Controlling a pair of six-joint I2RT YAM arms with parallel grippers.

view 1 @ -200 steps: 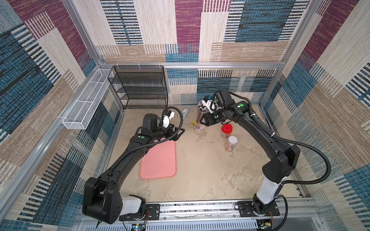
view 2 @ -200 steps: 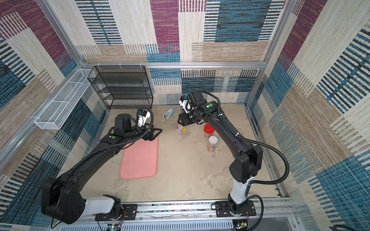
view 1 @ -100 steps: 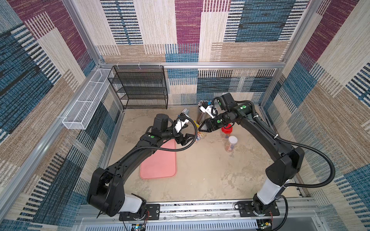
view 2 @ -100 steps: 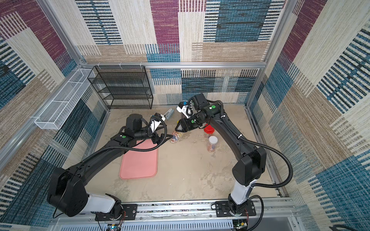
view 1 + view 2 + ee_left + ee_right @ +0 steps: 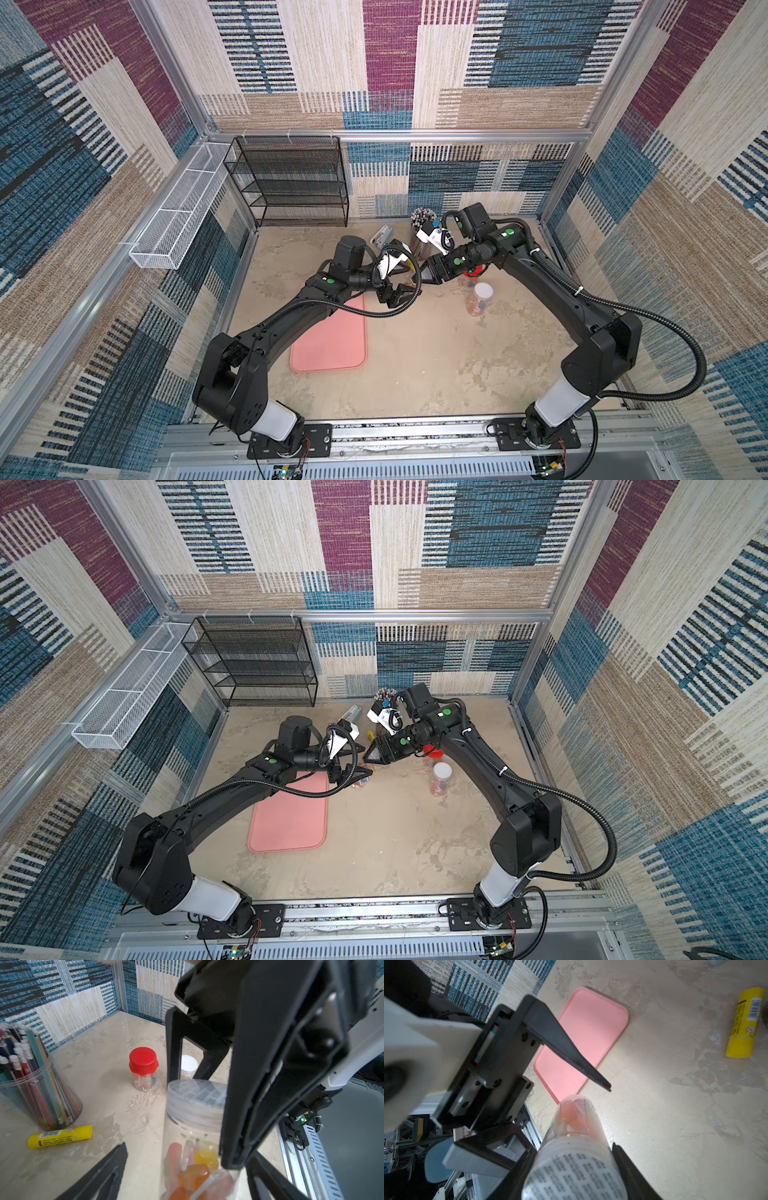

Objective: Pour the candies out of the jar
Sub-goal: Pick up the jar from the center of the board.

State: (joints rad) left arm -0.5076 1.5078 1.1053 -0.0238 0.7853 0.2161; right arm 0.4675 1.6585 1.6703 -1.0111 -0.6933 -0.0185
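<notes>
A clear jar (image 5: 193, 1118) with a see-through lid (image 5: 575, 1176) hangs tilted above the table, and my right gripper (image 5: 572, 1150) is shut on its lid end. Orange, yellow and pink candies (image 5: 193, 1169) lie at its closed bottom end. My left gripper (image 5: 190, 1149) is open, one finger (image 5: 99, 1176) on each side of the jar's lower body, apart from it. In both top views the two grippers (image 5: 399, 295) (image 5: 374, 754) meet over the middle of the table, right of the pink tray (image 5: 328, 336), and mostly hide the jar (image 5: 360, 781).
A red-lidded jar (image 5: 143, 1068) and a white-lidded jar (image 5: 482, 297) stand to the right. A clear cup of pencils (image 5: 35, 1084) and a yellow glue stick (image 5: 60, 1136) are behind. A black wire shelf (image 5: 291, 183) and a white wire basket (image 5: 178, 216) line the back left.
The left arm has swung right and forward until its open jaws straddle the jar. The right gripper has brought the jar forward towards it.
</notes>
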